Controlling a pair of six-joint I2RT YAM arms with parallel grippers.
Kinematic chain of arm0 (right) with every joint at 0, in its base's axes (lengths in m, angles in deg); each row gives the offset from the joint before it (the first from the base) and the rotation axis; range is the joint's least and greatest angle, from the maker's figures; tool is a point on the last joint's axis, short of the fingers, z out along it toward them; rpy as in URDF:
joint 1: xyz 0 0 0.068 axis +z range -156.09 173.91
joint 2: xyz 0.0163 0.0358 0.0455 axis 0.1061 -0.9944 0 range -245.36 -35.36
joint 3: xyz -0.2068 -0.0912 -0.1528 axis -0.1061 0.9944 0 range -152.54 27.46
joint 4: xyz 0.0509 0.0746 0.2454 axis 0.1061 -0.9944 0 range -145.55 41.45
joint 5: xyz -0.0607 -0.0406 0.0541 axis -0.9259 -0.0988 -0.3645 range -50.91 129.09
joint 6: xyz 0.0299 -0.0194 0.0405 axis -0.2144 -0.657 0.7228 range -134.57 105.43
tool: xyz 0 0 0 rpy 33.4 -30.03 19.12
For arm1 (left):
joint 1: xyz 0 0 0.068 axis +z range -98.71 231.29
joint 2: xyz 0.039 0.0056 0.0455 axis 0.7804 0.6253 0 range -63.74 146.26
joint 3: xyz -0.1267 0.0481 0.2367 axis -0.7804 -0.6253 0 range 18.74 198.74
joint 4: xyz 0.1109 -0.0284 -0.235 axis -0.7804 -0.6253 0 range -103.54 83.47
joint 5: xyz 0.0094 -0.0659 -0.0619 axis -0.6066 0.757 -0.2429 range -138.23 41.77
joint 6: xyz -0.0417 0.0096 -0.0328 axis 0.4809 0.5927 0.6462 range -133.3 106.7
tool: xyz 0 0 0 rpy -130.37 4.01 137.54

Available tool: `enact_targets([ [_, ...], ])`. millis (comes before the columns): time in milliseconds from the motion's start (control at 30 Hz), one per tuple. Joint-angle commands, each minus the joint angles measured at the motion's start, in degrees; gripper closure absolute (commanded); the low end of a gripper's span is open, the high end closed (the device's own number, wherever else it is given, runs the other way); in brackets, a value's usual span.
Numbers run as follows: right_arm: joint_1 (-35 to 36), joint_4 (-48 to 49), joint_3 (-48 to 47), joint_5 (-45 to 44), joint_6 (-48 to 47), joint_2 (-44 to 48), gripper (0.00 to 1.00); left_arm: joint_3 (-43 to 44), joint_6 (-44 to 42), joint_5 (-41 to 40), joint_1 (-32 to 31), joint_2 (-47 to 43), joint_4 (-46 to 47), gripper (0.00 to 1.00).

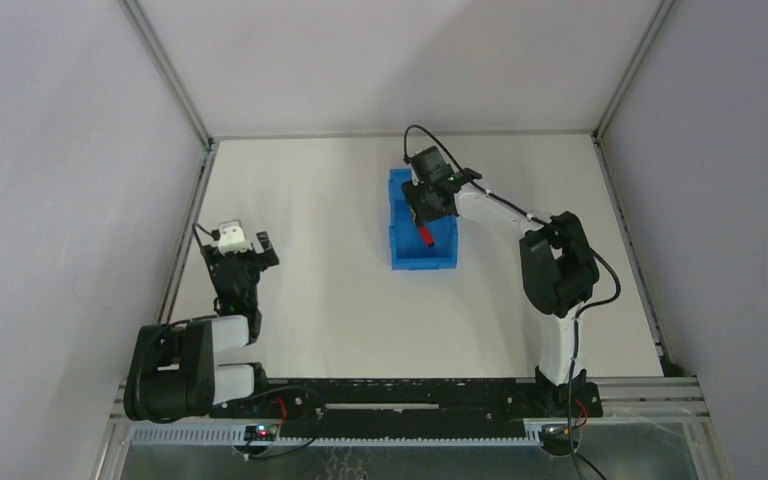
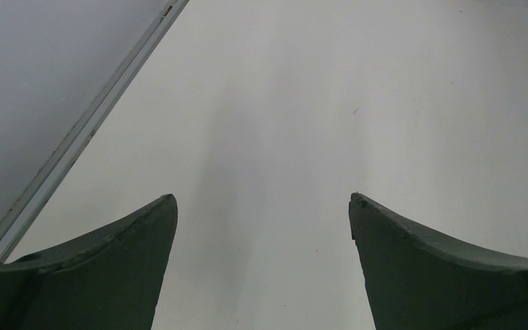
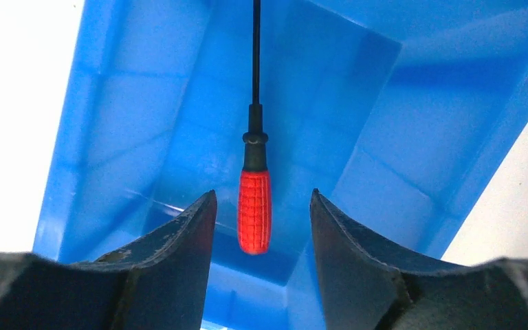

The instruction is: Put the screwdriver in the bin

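The blue bin (image 1: 400,256) stands at the middle back of the table, and its inside (image 3: 144,137) fills the right wrist view. My right gripper (image 1: 427,214) hangs over it, open (image 3: 262,194). The screwdriver (image 3: 255,210), with its red handle and thin dark shaft, sits inside the bin's walls between my fingers (image 3: 189,227), with a gap on each side and touching neither. From above its red handle (image 1: 426,236) shows inside the bin. Whether it rests on the floor I cannot tell. My left gripper (image 2: 262,198) is open and empty, far left (image 1: 246,242).
White tabletop (image 2: 316,103) lies under the left gripper, with a metal frame rail (image 2: 96,113) along the left edge. Grey enclosure walls (image 1: 60,150) close in the table on three sides. The arm bases sit on the black rail (image 1: 410,395) at the near edge.
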Motion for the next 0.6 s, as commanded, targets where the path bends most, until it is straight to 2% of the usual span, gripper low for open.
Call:
enact_targets([
  [0, 0.98, 2.85, -0.44, -1.58, 0.87, 2.38, 0.39, 2.30, -0.37, 0.16, -0.12, -0.61, 3.89, 0.00],
  [367, 0.53, -2.78, -1.07, -5.92, 3.40, 13.43, 0.29, 2.30, -0.33, 0.16, -0.12, -0.63, 3.89, 0.00],
  [567, -7.14, -5.64, 3.02, -6.71, 3.65, 20.55, 0.16, 2.37, -0.33, 0.13, -0.08, -0.61, 3.89, 0.00],
])
